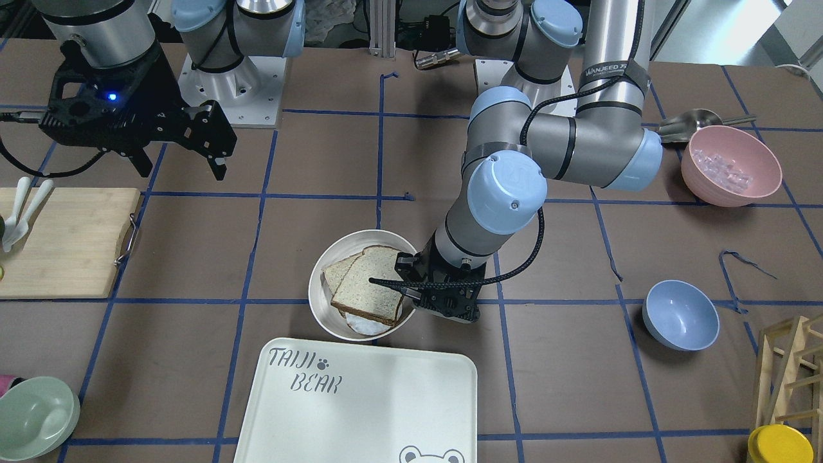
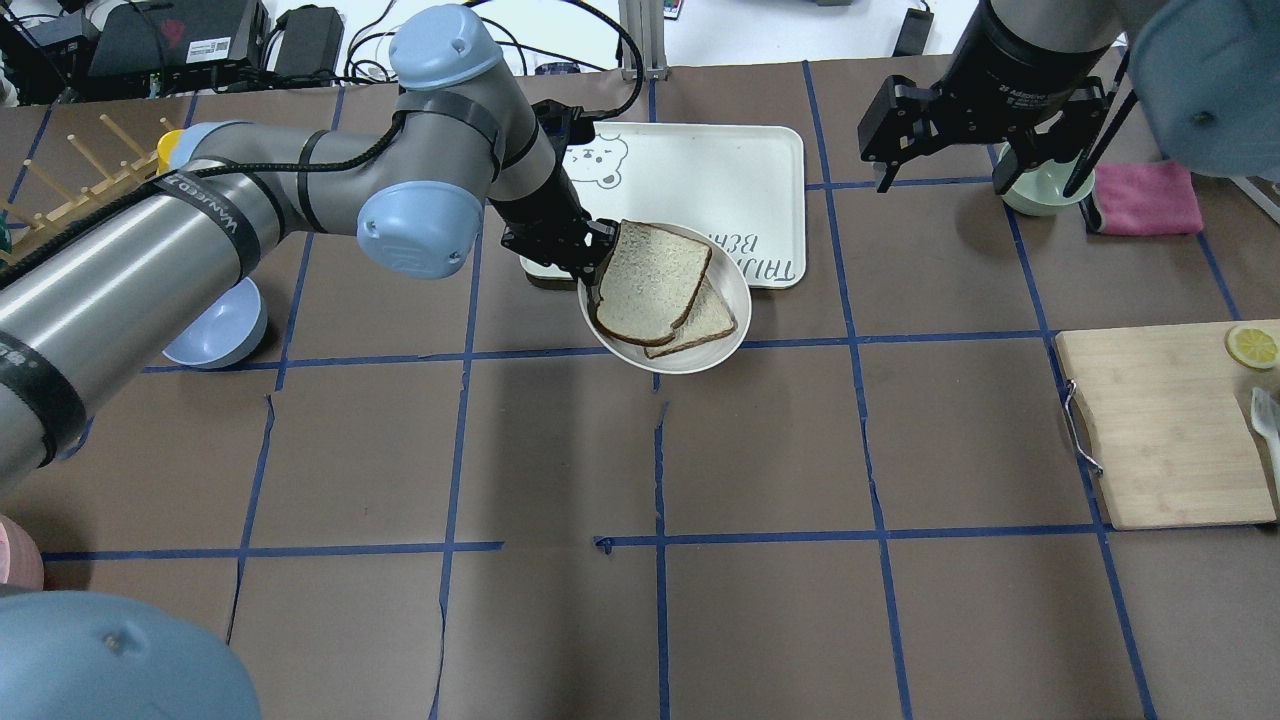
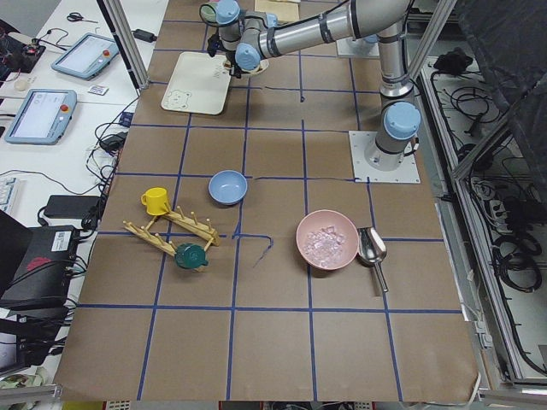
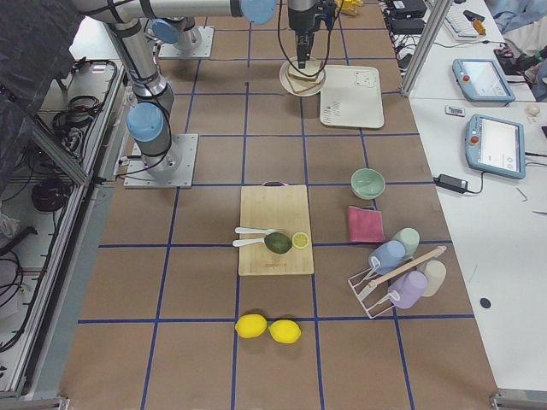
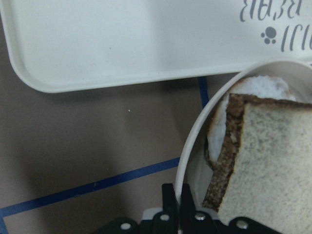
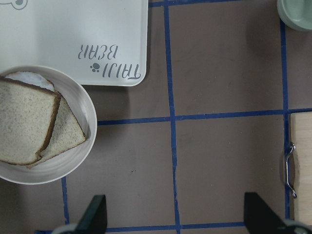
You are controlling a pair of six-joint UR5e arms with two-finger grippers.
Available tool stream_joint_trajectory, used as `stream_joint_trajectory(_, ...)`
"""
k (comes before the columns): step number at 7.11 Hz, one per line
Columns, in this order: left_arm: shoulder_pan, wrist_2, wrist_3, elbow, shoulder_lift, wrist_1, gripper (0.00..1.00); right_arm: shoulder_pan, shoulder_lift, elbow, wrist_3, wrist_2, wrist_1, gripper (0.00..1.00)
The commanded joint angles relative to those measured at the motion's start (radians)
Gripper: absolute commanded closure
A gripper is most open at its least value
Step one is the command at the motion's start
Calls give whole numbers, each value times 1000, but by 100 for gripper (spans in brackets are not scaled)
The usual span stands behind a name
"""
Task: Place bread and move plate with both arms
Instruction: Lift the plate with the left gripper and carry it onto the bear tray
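Bread point(image 2: 650, 280): in the plate point(image 2: 712, 352), atop a second slice point(image 2: 714, 318), just beside the tray point(image 2: 720, 160).
Left gripper point(image 2: 591, 272): clamped on the plate's rim, bread right beside it.
Right gripper point(image 2: 940, 172): jaws apart, well off the tray.

Bright, even light falls from above on the brown counter point(image 2: 760, 450). It leaves only soft, pale shadows, like the one under the left arm point(image 2: 250, 220) in the overhead view. The white tray point(image 5: 122, 39) looks nearly washed out in the left wrist view, with a darker shadow along its edge. The right fingers point(image 6: 95, 212) are blurred at the bottom of their wrist view. Both side views are small and coarse.
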Motion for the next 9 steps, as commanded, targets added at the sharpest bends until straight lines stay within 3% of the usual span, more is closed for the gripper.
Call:
stream_joint_trajectory(1,43,-55,11,81,-45,-8,100,-2,4,0,-2,-1,0,0)
stream_joint_trajectory(4,66,-104,50,279,-207,7,100,-8,4,0,-4,1,0,0)
stream_joint_trajectory(6,66,-120,44,377,-333,93,100,-10,3,0,-7,1,3,0)
stream_joint_trajectory(9,66,-166,28,411,-405,110,100,-10,3,0,-8,7,-2,0)
